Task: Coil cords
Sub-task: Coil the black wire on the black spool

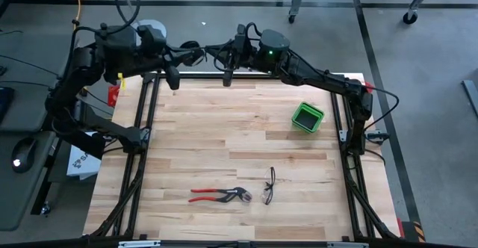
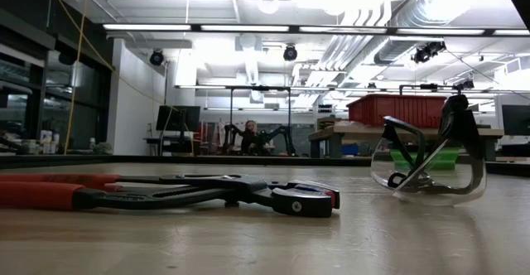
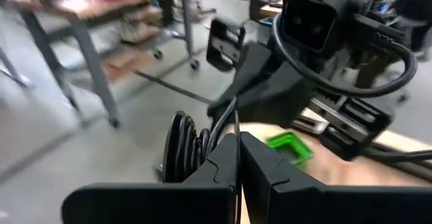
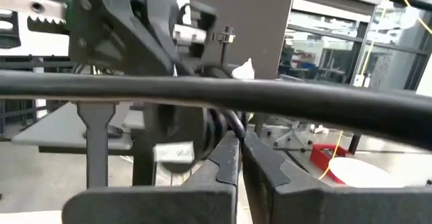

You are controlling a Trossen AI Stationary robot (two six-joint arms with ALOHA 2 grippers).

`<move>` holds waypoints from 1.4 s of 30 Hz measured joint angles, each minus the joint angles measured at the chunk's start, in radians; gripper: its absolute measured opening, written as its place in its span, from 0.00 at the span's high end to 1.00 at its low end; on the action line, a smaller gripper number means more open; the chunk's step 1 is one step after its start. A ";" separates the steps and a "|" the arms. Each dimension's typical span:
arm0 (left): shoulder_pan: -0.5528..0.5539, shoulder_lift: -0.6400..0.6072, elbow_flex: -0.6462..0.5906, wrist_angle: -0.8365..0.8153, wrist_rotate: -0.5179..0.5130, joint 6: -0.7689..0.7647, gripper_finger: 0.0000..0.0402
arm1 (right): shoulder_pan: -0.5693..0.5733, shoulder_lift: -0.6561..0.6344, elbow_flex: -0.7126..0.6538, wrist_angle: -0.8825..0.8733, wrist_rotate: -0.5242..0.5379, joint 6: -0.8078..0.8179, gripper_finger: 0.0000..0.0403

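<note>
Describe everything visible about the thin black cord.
The cord is a thin, black, flexible cable, seemingly rubber-sheathed. Part of it is wound into a tight coil of several loops, seen in the left wrist view. It hangs in the air past the table's far edge, off the wood, pinched between the shut left gripper and the shut right gripper, which meet there. Its ends cannot be made out.

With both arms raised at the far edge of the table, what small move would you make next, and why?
Probably draw the left end effector a little further round, adding a loop. Both it and the right end effector are shut on the thin black cord, held off the table at its far edge. In the left wrist view a few turns of cord already sit bunched beside the fingers.
</note>
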 joint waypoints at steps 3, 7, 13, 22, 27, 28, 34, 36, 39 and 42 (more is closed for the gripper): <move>-0.014 0.002 0.000 0.053 -0.028 0.076 1.00 | -0.001 0.000 0.000 -0.007 0.000 0.001 1.00; -0.034 0.002 0.000 0.142 -0.014 0.108 1.00 | 0.000 0.000 0.000 -0.006 -0.001 0.037 1.00; -0.050 0.006 -0.001 0.233 0.026 0.124 1.00 | 0.004 -0.001 0.002 -0.002 -0.009 0.108 0.99; -0.054 0.028 0.003 0.356 0.095 0.081 1.00 | 0.012 0.004 -0.002 -0.029 0.000 0.205 0.77; -0.056 0.037 0.001 0.347 0.105 0.075 1.00 | 0.017 0.002 -0.002 -0.033 -0.001 0.233 0.70; -0.056 0.036 0.001 0.348 0.104 0.074 1.00 | 0.019 0.002 -0.002 -0.033 -0.001 0.226 0.70; -0.055 0.031 0.001 0.343 0.101 0.074 1.00 | 0.022 0.002 -0.002 -0.041 -0.001 0.200 0.69; -0.055 0.027 0.001 0.324 0.108 0.075 1.00 | 0.022 -0.006 -0.002 -0.064 -0.001 0.178 0.69; -0.055 0.020 0.001 0.269 0.134 0.096 1.00 | 0.021 -0.036 -0.002 -0.135 0.011 0.114 0.69; -0.055 0.017 0.001 0.176 0.174 0.135 1.00 | 0.009 -0.076 -0.002 -0.221 0.021 0.044 0.69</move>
